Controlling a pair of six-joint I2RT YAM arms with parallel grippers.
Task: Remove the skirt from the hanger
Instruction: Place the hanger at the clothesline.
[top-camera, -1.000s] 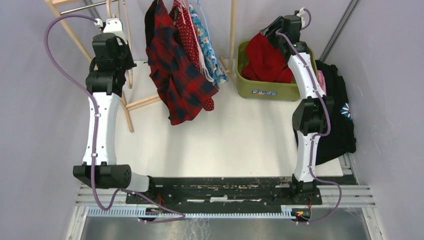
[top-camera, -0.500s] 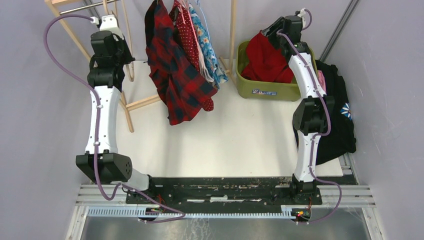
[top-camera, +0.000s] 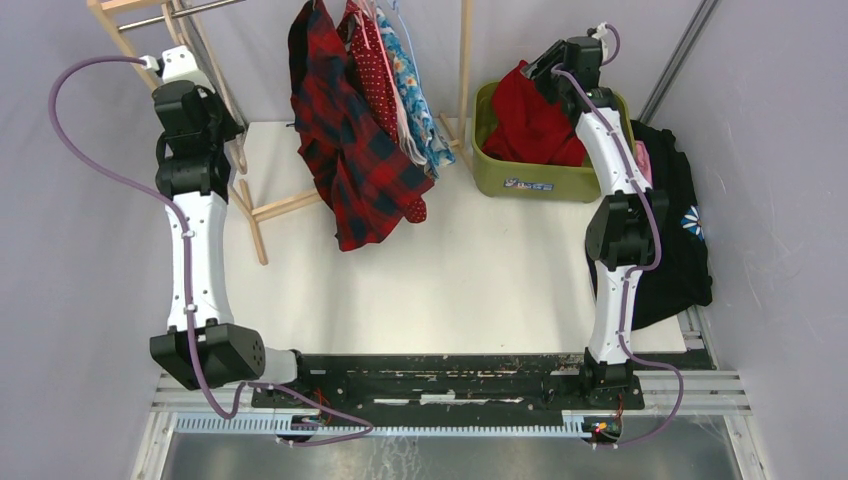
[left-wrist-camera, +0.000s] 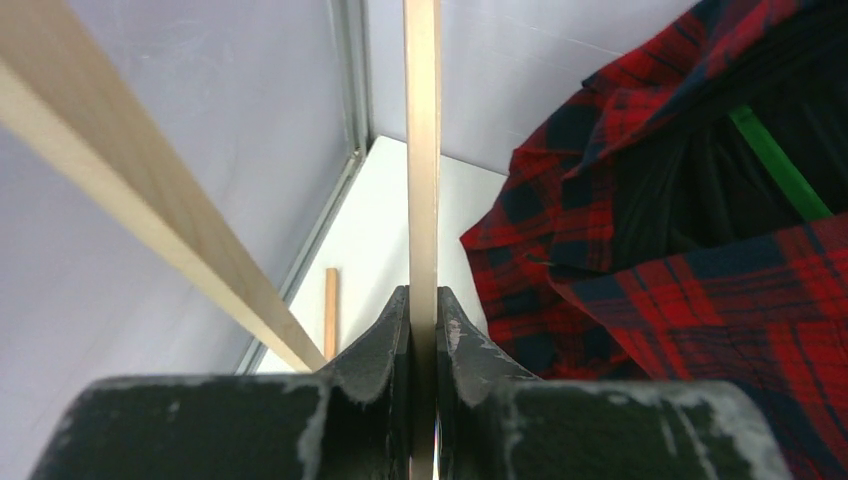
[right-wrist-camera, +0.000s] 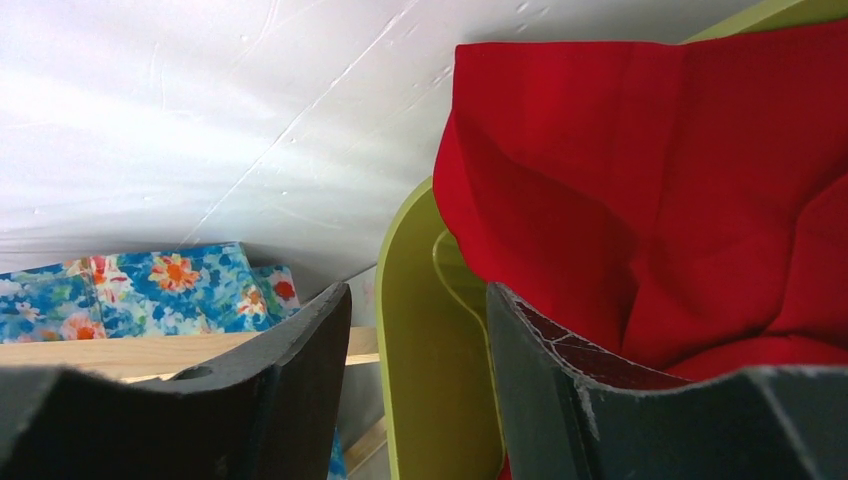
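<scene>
My left gripper (top-camera: 205, 75) is shut on a thin bare wooden strip (left-wrist-camera: 422, 150), apparently an empty wooden hanger, held at the far left beside the rack. In the left wrist view the jaws (left-wrist-camera: 422, 300) clamp it edge-on. A red cloth (top-camera: 535, 125), which may be the skirt, lies heaped in the green bin (top-camera: 530, 180). My right gripper (top-camera: 545, 65) is open over the bin's far left rim. In the right wrist view its jaws (right-wrist-camera: 420, 295) stand either side of the green rim (right-wrist-camera: 420, 380), with the red cloth (right-wrist-camera: 640, 170) to the right.
A red-and-navy plaid garment (top-camera: 350, 150) hangs on the wooden rack (top-camera: 465, 60), with dotted and blue floral garments (top-camera: 420, 110) behind it. A green hanger (left-wrist-camera: 780, 165) shows inside the plaid. A slanted rack leg (left-wrist-camera: 150, 190) is to my left. A black garment (top-camera: 680, 230) lies at the right wall.
My left arm has swung left and slightly back, carrying the wooden strip away from the hanging clothes. The right arm has stayed over the bin.
</scene>
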